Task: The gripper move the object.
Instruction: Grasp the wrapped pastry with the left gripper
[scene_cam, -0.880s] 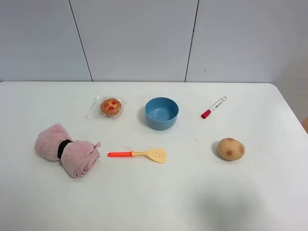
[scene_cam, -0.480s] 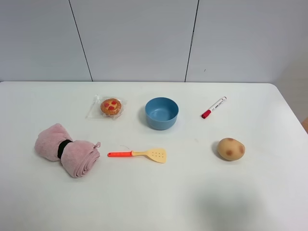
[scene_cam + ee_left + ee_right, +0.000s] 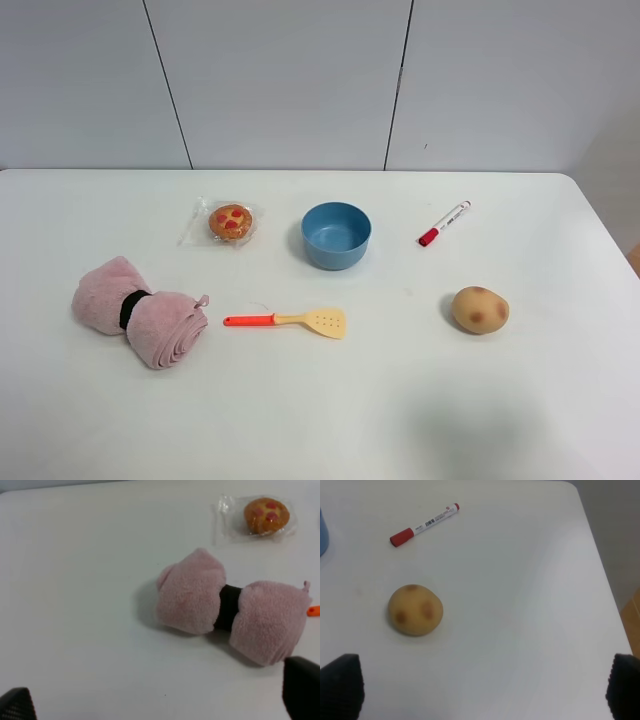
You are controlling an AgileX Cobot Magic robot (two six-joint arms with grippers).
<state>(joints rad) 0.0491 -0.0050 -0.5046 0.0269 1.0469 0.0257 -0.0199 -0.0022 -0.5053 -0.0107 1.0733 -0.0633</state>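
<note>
Left wrist view puts the black fingertips (image 3: 301, 690) of the left end effector (image 3: 160, 700) at its nearest edge. They are set wide apart, with only bare white surface (image 3: 75, 605) between them and nothing in their hold. Just beyond them lies a rolled pink towel (image 3: 230, 605), cinched around its middle by a black band. Farther on, well apart from the towel, is the wrapped cookie (image 3: 266, 515). It is round and orange-brown with red spots, and it lies flat in a clear crinkly wrapper.

Right wrist view shows the right end effector (image 3: 482, 687) spread just as wide and also gripping nothing. Its fingertips (image 3: 340, 685) sit at the two near corners of the picture. Beyond them rests a tan potato (image 3: 415, 610) with reddish patches. Farther still, a white marker (image 3: 424, 525) with a red cap lies flat.

Exterior high view has the towel, an orange-handled yellow spatula (image 3: 290, 321) and the potato nearest, in a loose row from left to right with only the potato well apart from the others. Behind that row the cookie sits at the left. A blue bowl (image 3: 336, 235) stands upright to its right, near it but not touching. The marker lies farther right again, angled. At the back, a pale panelled wall (image 3: 300, 80) rises from the far edge of the surface.
</note>
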